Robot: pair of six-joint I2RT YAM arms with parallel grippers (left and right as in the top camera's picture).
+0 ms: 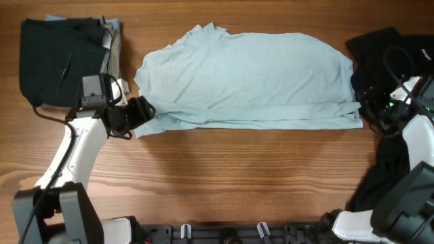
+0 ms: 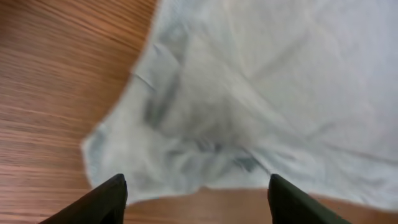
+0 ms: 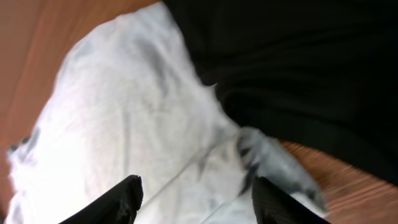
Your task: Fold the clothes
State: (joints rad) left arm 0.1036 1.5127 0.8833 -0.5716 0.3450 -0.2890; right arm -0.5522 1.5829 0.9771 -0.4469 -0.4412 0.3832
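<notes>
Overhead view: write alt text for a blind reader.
A pale blue T-shirt lies folded across a wooden table. The left arm and right arm each reach one end, beside black clothes at both sides.

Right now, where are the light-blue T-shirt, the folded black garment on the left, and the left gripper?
light-blue T-shirt (image 1: pixel 251 74): overhead view, middle of its body.
folded black garment (image 1: pixel 57 61): overhead view, centre of its top layer.
left gripper (image 2: pixel 198 190): left wrist view, midway between its open fingertips.
</notes>
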